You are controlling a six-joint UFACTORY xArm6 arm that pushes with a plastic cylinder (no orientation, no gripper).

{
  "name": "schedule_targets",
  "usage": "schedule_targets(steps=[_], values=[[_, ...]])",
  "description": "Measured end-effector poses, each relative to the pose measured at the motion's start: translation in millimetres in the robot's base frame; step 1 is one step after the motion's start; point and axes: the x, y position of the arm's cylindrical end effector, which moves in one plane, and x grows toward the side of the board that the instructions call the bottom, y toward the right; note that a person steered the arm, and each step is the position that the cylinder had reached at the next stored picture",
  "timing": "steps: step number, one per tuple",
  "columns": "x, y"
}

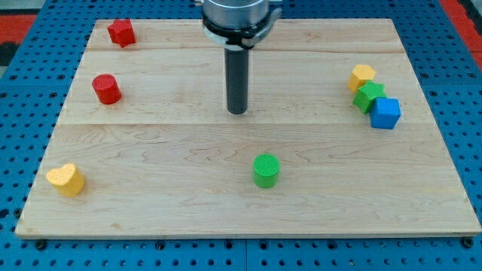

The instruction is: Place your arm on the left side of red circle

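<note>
The red circle (106, 89), a short red cylinder, stands on the wooden board (151, 173) at the view's left, in the upper half. My tip (237, 112) is down on the board near its middle, well to the right of the red circle and slightly lower in the view. The dark rod rises from the tip to the arm's metal head at the view's top. The tip touches no block.
A red star-like block (120, 32) sits at the top left. A yellow heart-shaped block (66, 180) lies at the bottom left. A green cylinder (266, 170) stands below my tip. At the right, a yellow block (361, 77), a green block (369, 97) and a blue cube (385, 114) cluster together.
</note>
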Motion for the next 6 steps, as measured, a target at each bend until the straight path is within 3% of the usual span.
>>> schedule_targets(steps=[1, 4, 6], values=[[3.5, -27.5], [5.7, -234.6], [-9.0, -261.0]])
